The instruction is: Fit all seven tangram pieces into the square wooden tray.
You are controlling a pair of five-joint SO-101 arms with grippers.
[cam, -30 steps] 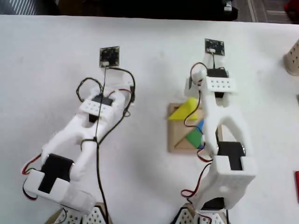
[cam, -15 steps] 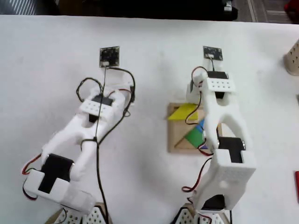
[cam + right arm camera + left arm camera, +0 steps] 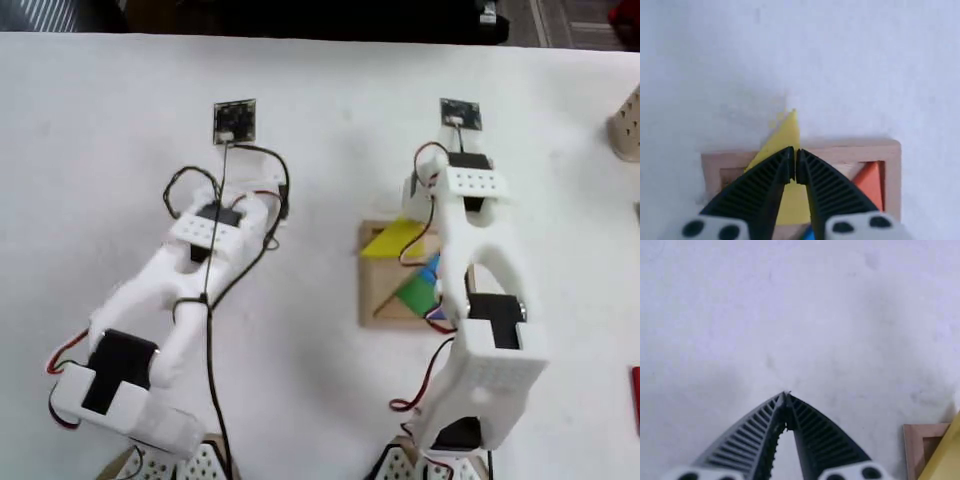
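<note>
Right wrist view — jaws closed, seemingly empty, tips over yellow triangle [image 3: 788, 131] straddling tray [image 3: 850, 146] rim

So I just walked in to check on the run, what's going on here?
The right tool, shut, sits over the yellow piece. That piece lies unseated in the tray, its tip poking past the rim. An orange piece, a green piece and a blue piece lie in the tray too. The left tool is shut over the table beside the tray, holding nothing.
</note>
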